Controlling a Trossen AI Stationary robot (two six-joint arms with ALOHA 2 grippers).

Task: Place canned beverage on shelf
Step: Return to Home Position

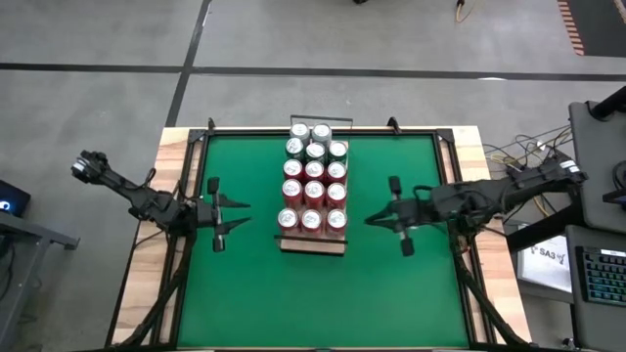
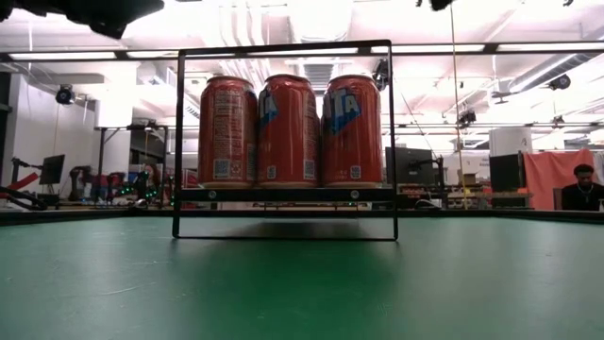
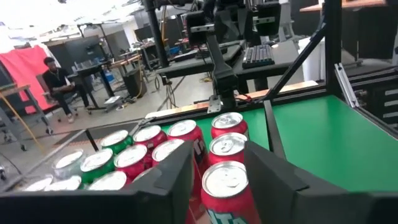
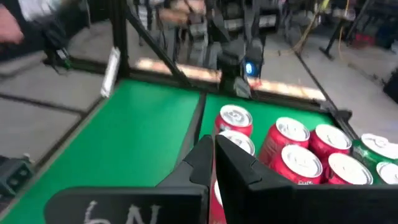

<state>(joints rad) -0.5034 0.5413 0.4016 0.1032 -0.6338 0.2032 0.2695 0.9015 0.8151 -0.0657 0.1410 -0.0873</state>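
Note:
Three red cans [image 1: 311, 219] stand upright in a row on the shelf [image 1: 311, 244], a pale wood board with thin black rails [image 2: 176, 142], which rests on the green mat [image 1: 245, 293] near the table's middle. Behind them, toward the far edge, several red, green and silver cans [image 1: 315, 161] stand in a block on the same shelf. My left gripper [image 1: 245, 216] hovers left of the shelf, open and pointing level at the row [image 3: 227, 146], apart from it. My right gripper [image 1: 370, 220] hovers right of the shelf, shut [image 4: 214, 149], with nothing in it.
A black frame [image 1: 445, 137] and a pale wooden border [image 1: 171, 147] surround the mat. Bare mat lies left, right and in front of the shelf. A keyboard [image 1: 599, 269] sits off the table's right side. A person [image 2: 582, 184] sits far behind.

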